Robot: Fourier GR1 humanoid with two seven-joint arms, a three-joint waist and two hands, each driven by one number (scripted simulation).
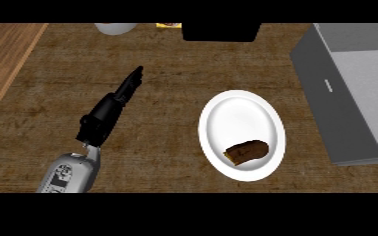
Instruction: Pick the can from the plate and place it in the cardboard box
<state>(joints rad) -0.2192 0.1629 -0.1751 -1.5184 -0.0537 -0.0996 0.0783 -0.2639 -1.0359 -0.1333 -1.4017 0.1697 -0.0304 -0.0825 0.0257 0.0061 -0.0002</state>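
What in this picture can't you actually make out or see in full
- Right hand: not in the head view at all.
- Grey box: cut off by the right edge, so its far side is unseen.
- Black object and white object at the top: cut by the upper edge, so I cannot tell what they are.
- Brown can on the white plate: lying down, label too small to read.
- Left hand: seen edge-on, fingers straight.
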